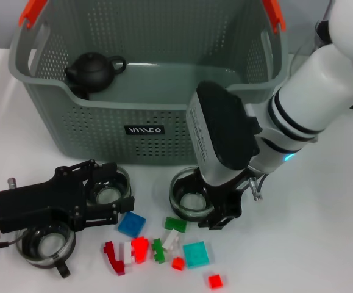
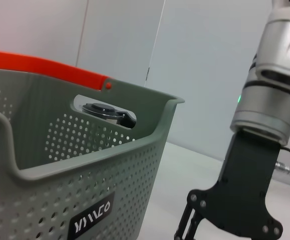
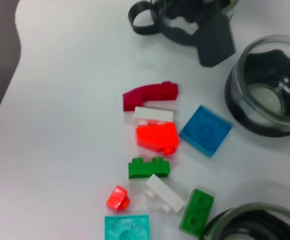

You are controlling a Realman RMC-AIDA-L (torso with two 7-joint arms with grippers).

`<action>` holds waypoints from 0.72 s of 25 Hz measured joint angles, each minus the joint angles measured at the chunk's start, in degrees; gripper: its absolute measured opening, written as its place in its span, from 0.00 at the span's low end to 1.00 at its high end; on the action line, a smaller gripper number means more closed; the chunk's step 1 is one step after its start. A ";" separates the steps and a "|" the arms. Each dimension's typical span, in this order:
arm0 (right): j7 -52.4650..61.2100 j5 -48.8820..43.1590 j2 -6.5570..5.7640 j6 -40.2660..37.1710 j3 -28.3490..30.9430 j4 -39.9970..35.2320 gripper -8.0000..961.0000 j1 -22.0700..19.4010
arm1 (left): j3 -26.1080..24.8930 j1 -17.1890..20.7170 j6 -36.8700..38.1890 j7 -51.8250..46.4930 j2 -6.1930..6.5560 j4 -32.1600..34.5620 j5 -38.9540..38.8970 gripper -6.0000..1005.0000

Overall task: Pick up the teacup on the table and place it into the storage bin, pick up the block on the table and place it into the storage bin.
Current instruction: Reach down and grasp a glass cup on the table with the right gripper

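Left gripper lies low over the table, reaching in from the robot's left, jaws spread but not around the glass teacup just in front of the storage bin; one finger is clear of the cup, contact at the other cannot be confirmed. Right gripper points down at a second glass cup, black fingers at its rim on the robot's right side; its jaws stand open. Both cups upright, mouths up. Third cup near the left arm's wrist, upright, handle toward the near table edge. Bin stands upright, long axis across the table, label facing the robot, orange-red handles at both ends; a black teapot sits inside at the robot's left end, handle pointing toward the bin's middle. Blocks scattered on the table between and in front of the cups: blue plate, red brick, teal plate, green pieces, dark red curved piece. All flat on the table, none gripped.
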 joint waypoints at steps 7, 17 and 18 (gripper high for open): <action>0.18 0.07 0.01 1.72 -2.51 1.14 0.72 -0.10 | -0.01 0.00 -0.22 0.03 0.00 -0.59 0.00 0.86; 0.37 1.44 0.06 4.20 -5.48 3.37 0.72 0.22 | -0.69 0.11 -0.30 0.03 0.00 -0.70 0.00 0.86; 0.37 1.53 0.07 4.20 -5.49 3.37 0.72 0.22 | -0.78 0.14 -0.30 0.03 0.00 -0.70 0.00 0.86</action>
